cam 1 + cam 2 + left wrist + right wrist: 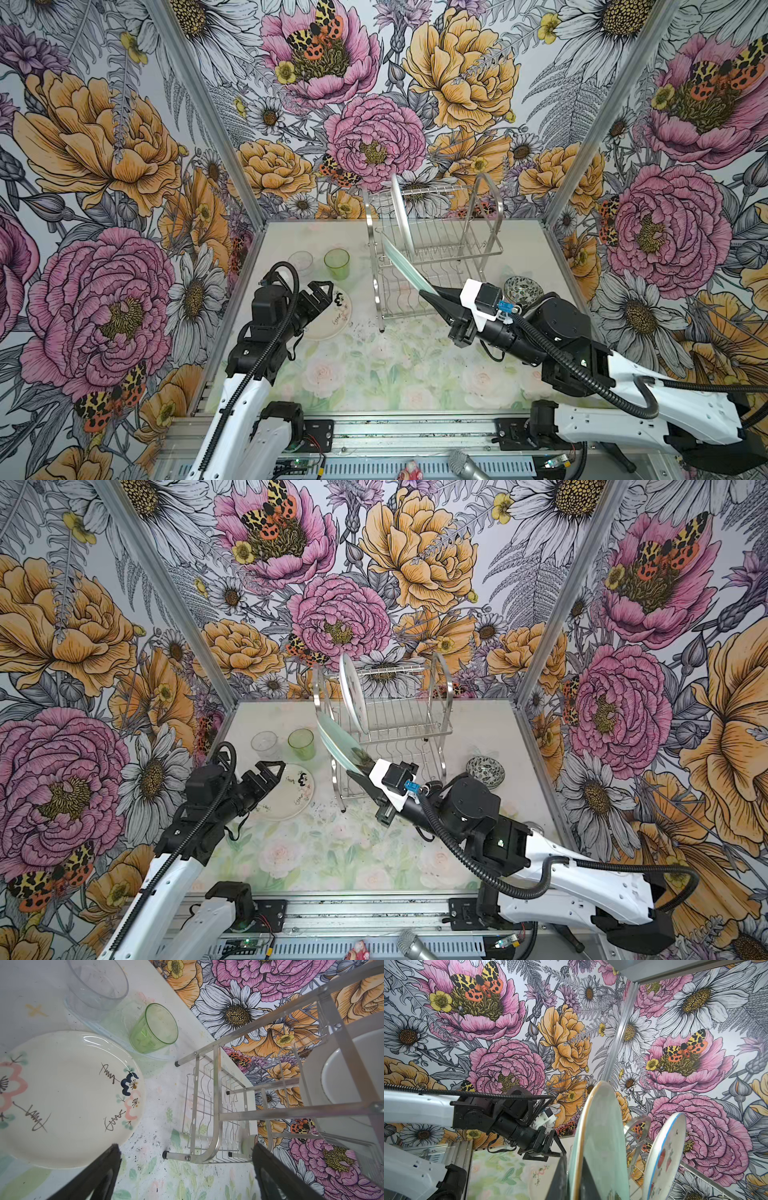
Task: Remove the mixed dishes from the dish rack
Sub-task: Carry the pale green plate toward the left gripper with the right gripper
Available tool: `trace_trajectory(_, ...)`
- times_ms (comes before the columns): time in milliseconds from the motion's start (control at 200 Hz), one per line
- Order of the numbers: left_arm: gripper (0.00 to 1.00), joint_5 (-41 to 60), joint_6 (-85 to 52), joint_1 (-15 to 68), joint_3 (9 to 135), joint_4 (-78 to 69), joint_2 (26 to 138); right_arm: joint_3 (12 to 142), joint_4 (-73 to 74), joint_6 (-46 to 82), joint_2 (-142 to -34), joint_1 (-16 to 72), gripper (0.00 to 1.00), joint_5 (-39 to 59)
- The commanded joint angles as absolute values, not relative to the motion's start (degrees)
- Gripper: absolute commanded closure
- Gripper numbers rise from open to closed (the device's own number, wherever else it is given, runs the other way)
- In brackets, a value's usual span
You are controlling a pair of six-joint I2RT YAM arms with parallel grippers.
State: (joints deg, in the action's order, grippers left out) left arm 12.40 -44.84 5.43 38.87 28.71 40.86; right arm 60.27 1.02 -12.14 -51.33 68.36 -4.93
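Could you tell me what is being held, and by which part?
The right gripper pinches the pale aqua plate by its rim; the left gripper holds nothing.

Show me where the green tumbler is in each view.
In a top view: the green tumbler stands left of the dish rack.
In a top view: tumbler left of the rack.
Left wrist: beside the clear tumbler, near the cream plate.
Right wrist: not in it.
Shared landmark: the cream plate, in all four.

Plate (338, 320) (405, 266) (401, 216): three. Tumbler (300, 261) (336, 264): two. Bowl (523, 287): one. Rack (440, 249): one.
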Motion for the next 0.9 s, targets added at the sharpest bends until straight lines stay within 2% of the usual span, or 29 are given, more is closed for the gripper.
trace_trajectory(0,0.01,11.43,-44.91,4.98,38.32,29.14,40.27,61.9,8.0,-14.11,-49.47,69.13,1.0,-5.58)
trace_trajectory(896,0.01,11.19,-46.13,4.89,38.58,31.14,39.11,55.44,8.08,-8.8,-53.16,71.94,1.0,-7.52)
